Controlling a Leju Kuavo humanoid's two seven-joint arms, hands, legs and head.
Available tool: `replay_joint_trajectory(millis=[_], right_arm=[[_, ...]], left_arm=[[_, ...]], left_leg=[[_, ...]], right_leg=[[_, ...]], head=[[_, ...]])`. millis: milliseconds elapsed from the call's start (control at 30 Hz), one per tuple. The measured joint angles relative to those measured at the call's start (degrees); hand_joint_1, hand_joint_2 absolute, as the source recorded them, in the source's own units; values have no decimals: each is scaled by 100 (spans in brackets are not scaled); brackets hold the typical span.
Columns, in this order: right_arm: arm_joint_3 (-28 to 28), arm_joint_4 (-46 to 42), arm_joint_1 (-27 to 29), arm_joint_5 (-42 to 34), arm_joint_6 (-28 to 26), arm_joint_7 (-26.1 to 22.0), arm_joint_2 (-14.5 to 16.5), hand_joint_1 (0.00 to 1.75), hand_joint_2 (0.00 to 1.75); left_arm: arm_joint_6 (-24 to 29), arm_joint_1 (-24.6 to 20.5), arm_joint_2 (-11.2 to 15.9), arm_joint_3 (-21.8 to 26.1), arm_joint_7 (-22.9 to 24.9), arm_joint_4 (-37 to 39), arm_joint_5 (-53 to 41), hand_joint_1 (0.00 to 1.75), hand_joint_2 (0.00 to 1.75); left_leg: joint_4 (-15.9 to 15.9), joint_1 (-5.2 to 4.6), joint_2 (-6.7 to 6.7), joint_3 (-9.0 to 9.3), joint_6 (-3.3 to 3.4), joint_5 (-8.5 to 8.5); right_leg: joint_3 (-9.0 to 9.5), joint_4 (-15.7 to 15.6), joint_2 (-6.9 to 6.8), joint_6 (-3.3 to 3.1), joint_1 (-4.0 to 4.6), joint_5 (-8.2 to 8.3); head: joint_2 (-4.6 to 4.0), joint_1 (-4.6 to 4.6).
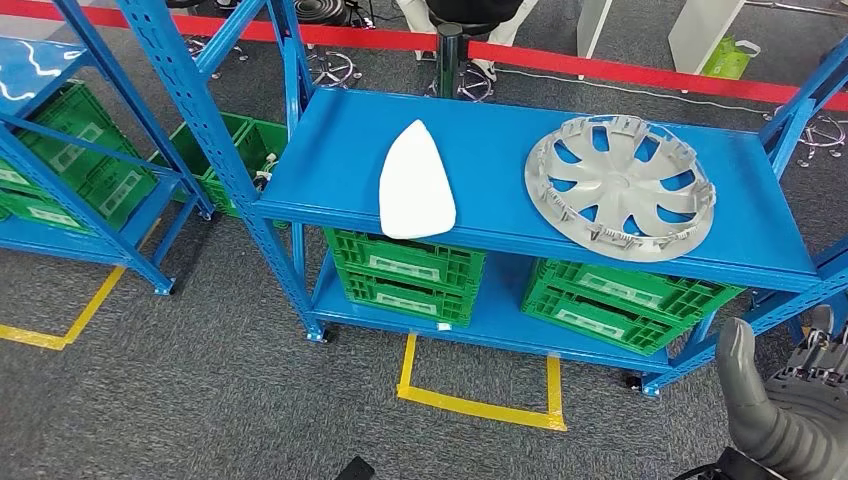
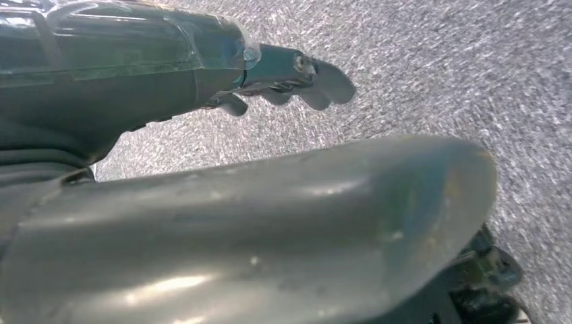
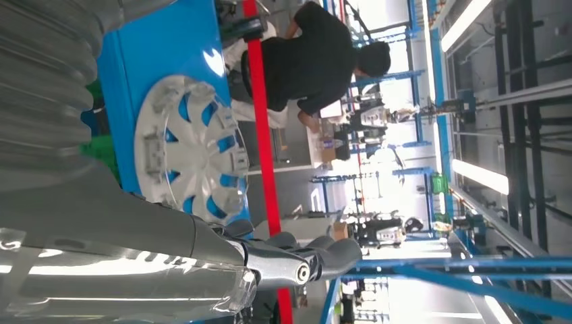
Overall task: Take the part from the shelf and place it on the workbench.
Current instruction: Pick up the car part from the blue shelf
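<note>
We find the round silver plastic hubcap point(image 1: 620, 187) lying flat on the blue shelf's top board point(image 1: 490, 150), forward-left of our right hand point(image 1: 790, 400), which holds nothing; the left hand point(image 2: 297, 74) also hangs empty, farther off.

Green crates, floor tape and a barrier around the blue racks

Green slotted crates point(image 1: 404, 276) sit side by side on the low tier, more point(image 1: 70, 150) on the neighbouring rack. Yellow tape point(image 1: 480, 405) marks the grey carpet point(image 1: 200, 380). A red barrier belt point(image 1: 620, 72) runs behind, where a person point(image 3: 317, 57), perhaps seated, leans forward.
</note>
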Motion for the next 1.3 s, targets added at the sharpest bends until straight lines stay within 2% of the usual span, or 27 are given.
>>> replay_joint_trajectory(millis=[67,100,200,233,267,300,367,400,433,533,567,633,700,733,767,800,867,933,1033,1100,1133,1200,1233,1267,1300], right_arm=[[1,22,-3,-18,0,-4,-34,0,175],[2,34,-2,-3,0,-4,-55,0,175],[6,79,21,67,0,-5,-97,0,175],[7,94,42,87,0,-9,-107,0,175],[7,105,71,107,0,-17,-116,0,175],[7,111,98,123,0,-27,-122,0,175],[7,115,129,138,-1,-46,-126,0,175],[7,115,133,144,-1,-55,-126,0,175],[8,115,138,150,-1,-61,-127,0,175],[10,117,159,163,0,-76,-129,0,175],[13,117,162,170,0,-79,-130,0,175],[17,121,168,191,0,-81,-132,0,175],[20,134,192,207,0,-87,-132,0,175],[24,143,208,202,0,-92,-131,0,175],[32,150,219,191,0,-98,-130,0,175],[45,155,225,179,0,-103,-128,0,175],[83,158,228,183,0,-107,-126,0,175],[116,158,228,217,0,-107,-125,0,175],[149,157,229,250,0,-107,-125,0,175],[158,155,226,268,0,-107,-125,0,175],[161,156,228,276,0,-107,-125,0,175],[168,168,239,286,0,-107,-124,0,175],[172,177,247,289,0,-107,-124,0,175],[179,185,254,291,0,-107,-124,0,175],[187,190,258,295,0,-107,-124,0,175]], left_arm=[[-3,-2,0,1,0,5,-5,0,0],[-4,-5,-1,1,0,9,-8,0,0],[-21,-5,-2,1,0,18,-9,0,0],[-34,-4,-1,1,0,20,-9,0,0],[-49,-3,1,1,0,22,-8,0,0],[-62,-4,1,1,0,22,-8,0,0],[-77,-8,-4,1,0,22,-9,0,0],[-81,-11,-8,1,0,22,-9,0,0],[-85,-12,-13,1,1,22,-9,0,0],[-93,-13,-16,-1,2,22,-8,0,0],[-93,-14,-14,-1,2,23,-8,0,0],[-99,-16,-7,-1,2,25,-7,0,0],[-118,-9,-2,-1,2,27,-2,0,0],[-131,-5,1,-1,1,28,1,0,0],[-141,-2,3,-1,2,29,3,0,0],[-151,-1,5,-1,2,29,4,0,0],[-165,-4,13,-1,2,31,8,0,0],[-184,-12,19,-1,1,32,12,0,0],[-204,-6,25,-1,2,39,16,0,0],[-210,-7,30,-1,9,46,15,0,0],[-216,-9,32,-1,13,48,15,0,0],[-232,-6,34,-1,16,50,14,0,0],[-243,0,36,-1,17,53,14,0,0],[-250,5,38,-1,17,57,13,0,0],[-256,9,38,-1,18,60,11,0,0]], left_leg=[[-23,4,1,5,73,17],[-34,9,5,8,105,24],[-36,-10,25,9,156,17],[-36,-21,27,12,162,13],[-35,-33,23,19,167,10],[-35,-45,16,31,171,6],[-32,-73,0,50,167,-5],[-26,-85,-6,48,156,-10],[-23,-91,-7,38,136,-9],[-28,-79,-4,19,51,-8],[23,-76,-4,0,19,-64],[419,-63,-6,-177,-38,-338],[1109,-42,-7,-506,-84,-663],[1344,-34,-6,-623,-100,-717],[1401,-29,-5,-657,-109,-666],[1249,-27,-2,-586,-112,-514],[580,-25,4,-247,-97,-140],[76,-32,7,-1,-41,-5],[-32,-46,0,47,76,-42],[-61,-33,4,91,150,-60],[-72,-27,10,122,186,-81],[-73,-37,29,175,231,-141],[-73,-43,33,215,239,-179],[-73,-49,34,267,239,-223],[-73,-55,30,333,236,-272]], right_leg=[[-35,102,0,58,-19,-102],[-124,311,0,83,-24,-242],[-617,1398,0,114,-27,-754],[-720,1610,0,108,-27,-790],[-732,1622,0,91,-25,-716],[-640,1407,0,63,-20,-536],[-301,646,1,-24,6,-125],[-160,322,1,-59,21,-16],[-82,133,2,-84,36,21],[-50,15,-2,-126,44,20],[-34,-22,-7,-149,33,41],[-5,-81,-24,-187,10,79],[-3,-85,-37,-202,14,80],[-1,-81,-40,-205,16,76],[1,-76,-41,-204,16,71],[7,-70,-37,-198,14,63],[21,-50,-25,-164,15,35],[12,-14,-12,-102,33,1],[5,-8,-7,-16,31,-31],[-63,186,-6,45,16,-155],[-196,462,-6,72,11,-283],[-620,1238,-6,104,7,-545],[-818,1548,-6,106,7,-585],[-926,1663,-5,98,9,-508],[-940,1580,-5,79,11,-330]], head=[[0,3],[0,4],[0,5],[0,6],[0,6],[0,5],[0,4],[0,5],[0,5],[0,5],[0,2],[0,-5],[0,-10],[0,-11],[0,-11],[0,-11],[0,-11],[0,-10],[0,-4],[0,7],[0,14],[0,25],[0,25],[0,25],[0,26]])
